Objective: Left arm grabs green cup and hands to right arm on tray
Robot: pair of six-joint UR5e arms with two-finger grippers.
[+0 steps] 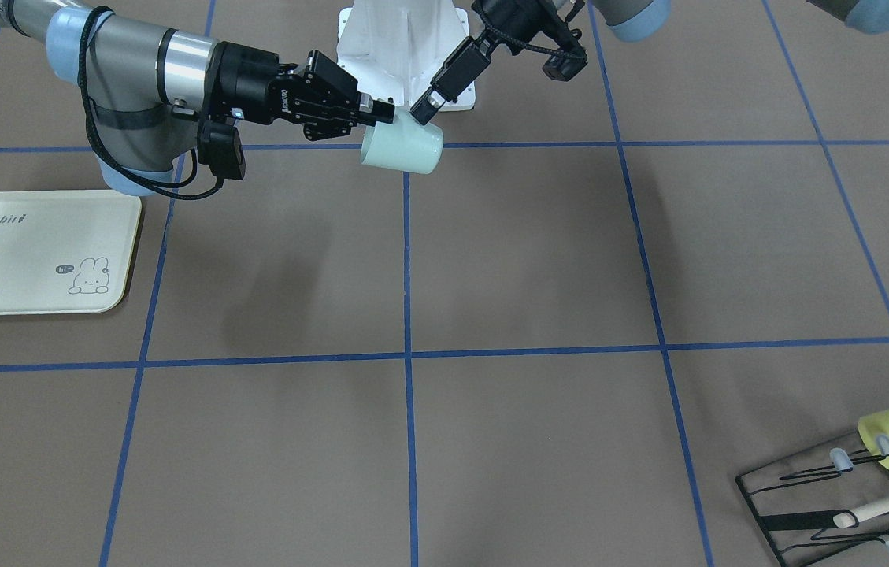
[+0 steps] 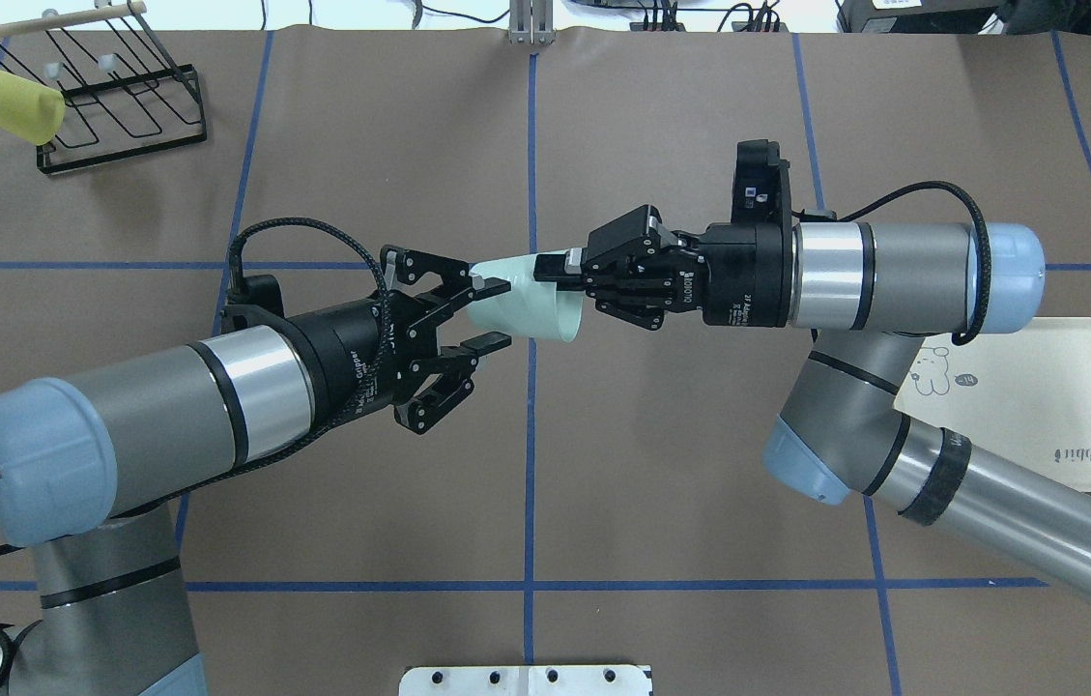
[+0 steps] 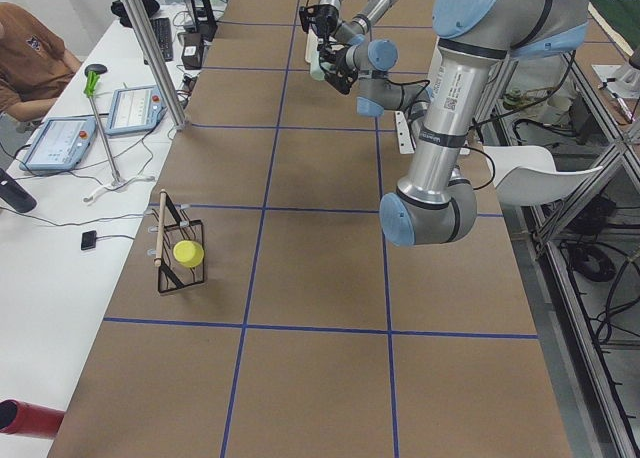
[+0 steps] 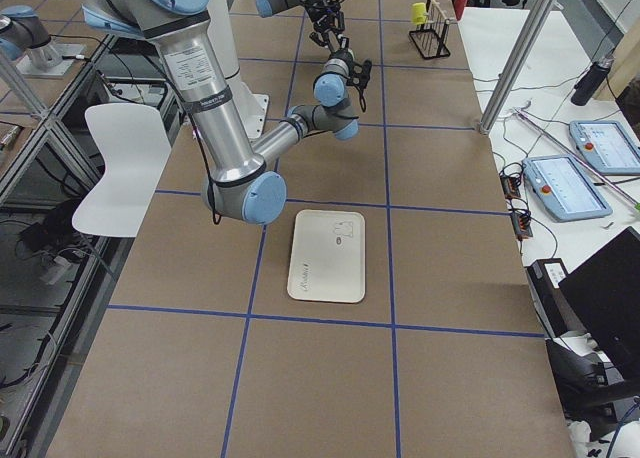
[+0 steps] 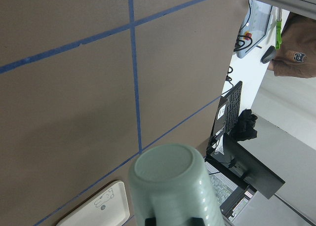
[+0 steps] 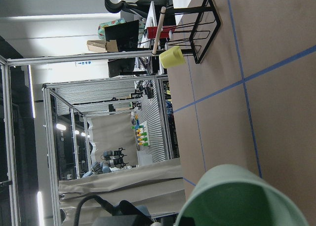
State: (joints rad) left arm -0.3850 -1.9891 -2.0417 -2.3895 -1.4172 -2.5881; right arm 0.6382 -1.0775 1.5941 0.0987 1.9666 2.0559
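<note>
Green cup point(image 1: 403, 150) is bound for the tray point(image 1: 19, 283) nearest me; well beyond the tray it hangs sideways, right hand point(image 1: 385, 116) pinching its rim to receive it, left hand point(image 2: 499, 312) still holding its base.

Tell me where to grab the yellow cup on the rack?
Grip the yellow cup across its round sides, near the closed end sticking out from the black rack. Come from the side away from the rack: its mouth sits over a peg, so it probably slides off that way.
</note>
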